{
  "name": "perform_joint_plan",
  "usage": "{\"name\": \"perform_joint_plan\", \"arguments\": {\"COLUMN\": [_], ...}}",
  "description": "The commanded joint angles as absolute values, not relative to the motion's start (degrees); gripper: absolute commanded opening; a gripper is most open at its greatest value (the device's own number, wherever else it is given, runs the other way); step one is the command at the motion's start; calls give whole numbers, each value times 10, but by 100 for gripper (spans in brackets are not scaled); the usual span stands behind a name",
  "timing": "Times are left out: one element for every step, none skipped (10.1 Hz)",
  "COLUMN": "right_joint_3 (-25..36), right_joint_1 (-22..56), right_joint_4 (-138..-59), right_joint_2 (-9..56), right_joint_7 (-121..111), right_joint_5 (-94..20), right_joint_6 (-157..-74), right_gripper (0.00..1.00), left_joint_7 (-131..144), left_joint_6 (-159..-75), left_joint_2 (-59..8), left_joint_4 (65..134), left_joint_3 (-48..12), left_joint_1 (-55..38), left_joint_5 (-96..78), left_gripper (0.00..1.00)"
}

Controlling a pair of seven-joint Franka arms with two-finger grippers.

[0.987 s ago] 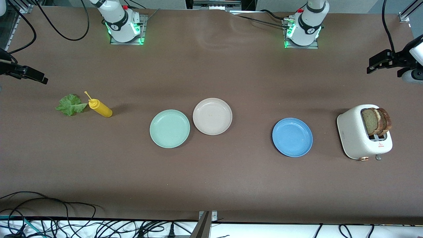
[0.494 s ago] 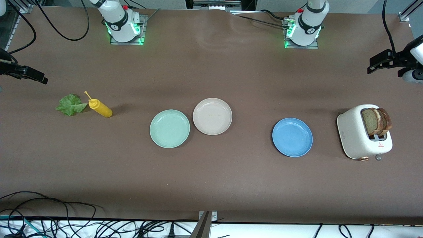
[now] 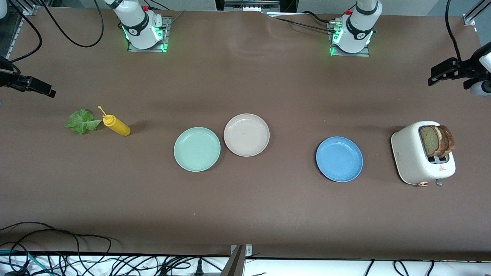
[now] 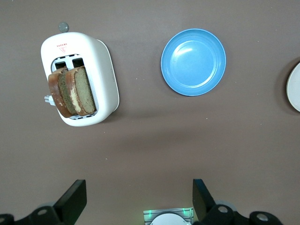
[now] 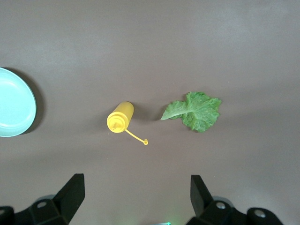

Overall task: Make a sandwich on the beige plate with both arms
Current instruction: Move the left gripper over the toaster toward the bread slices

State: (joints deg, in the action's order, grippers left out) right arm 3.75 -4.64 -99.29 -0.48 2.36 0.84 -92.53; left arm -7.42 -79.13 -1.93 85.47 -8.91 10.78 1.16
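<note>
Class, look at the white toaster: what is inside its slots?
Two brown-crusted bread slices stand in the toaster, their upper parts sticking out. Their lower parts are hidden inside the slots, as is anything beneath them.

Toaster [image 3: 416, 159], mustard bottle [image 3: 117, 125] (three spare plates)

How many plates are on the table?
3: mint-green plate toward the right arm's end, beige plate beside it, blue plate toward the toaster.
</note>
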Motion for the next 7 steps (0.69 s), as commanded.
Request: {"name": "perform_joint_plan", "arguments": {"right_joint_3": [37,37,36,37,37,37,37], "right_joint_1": [-47,-47,-47,-47,-47,-47,-47], "right_joint_4": [-977,-977,-977,-977,-977,-977,-977], "right_joint_2": [2,2,2,2,2,2,2], "right_joint_7": [25,25,26,25,25,25,25], "right_joint_5": [5,5,5,5,5,5,5], "right_joint_6": [-912,-912,-912,-912,-912,-912,-912], "right_gripper": [100,100,100,100,100,100,100], "left_joint_7": [-73,-74,-76,-76,-76,-76,-77], "left_joint_6": [-780,-780,-780,-780,-782,-782,-785], "left_joint_2": [-25,-27,-27,-30,-38,-50,-66], "left_joint_4": [840,840,841,841,841,840,841], "left_joint_3": [-92,-90,-87,-86,-86,-86,-86], "left_joint_1": [111,112,113,119,131,147,164], "left_joint_5": [11,11,12,12,12,11,11], "left_gripper": [100,100,100,100,100,100,100]}}
